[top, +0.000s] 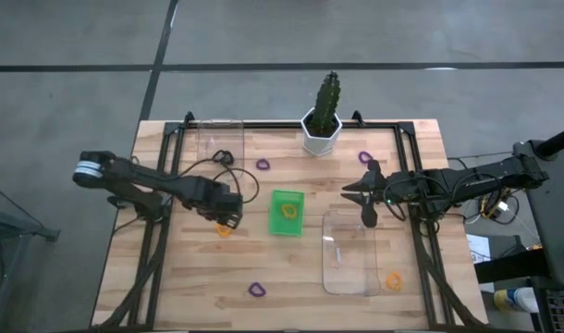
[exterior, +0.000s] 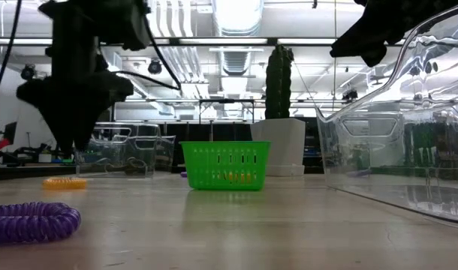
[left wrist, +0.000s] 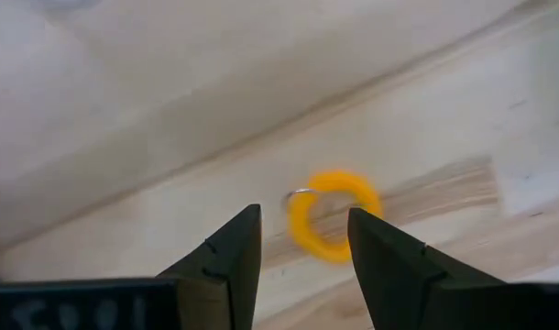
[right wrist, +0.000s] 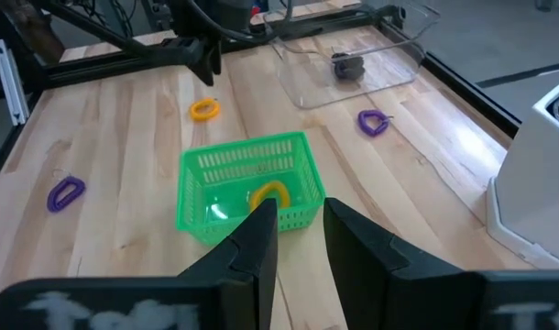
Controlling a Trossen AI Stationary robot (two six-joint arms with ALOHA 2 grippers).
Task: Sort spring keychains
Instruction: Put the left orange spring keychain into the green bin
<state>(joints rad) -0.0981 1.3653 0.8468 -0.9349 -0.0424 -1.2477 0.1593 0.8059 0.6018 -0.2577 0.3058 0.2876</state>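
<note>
My left gripper (top: 229, 220) (left wrist: 302, 213) hangs open just above an orange spring keychain (top: 225, 230) (left wrist: 333, 215) that lies flat on the table. Its fingers are still above the ring without touching it. My right gripper (top: 354, 191) (right wrist: 301, 229) is open and empty, to the right of the small green tray (top: 286, 212) (right wrist: 247, 188). That tray holds another orange keychain (right wrist: 270, 194). Purple keychains (top: 263, 165) (top: 365, 157) (top: 256, 289) and one more orange keychain (top: 393, 278) lie scattered on the table. A black keychain (top: 223, 155) sits in the far clear tray (top: 217, 139).
A second clear tray (top: 349, 252) stands on the table's near right, close under my right arm. A cactus in a white pot (top: 323, 129) stands at the far edge. Dark frame rails (top: 162, 213) run along both sides of the table. Bare wood lies in front of the green tray.
</note>
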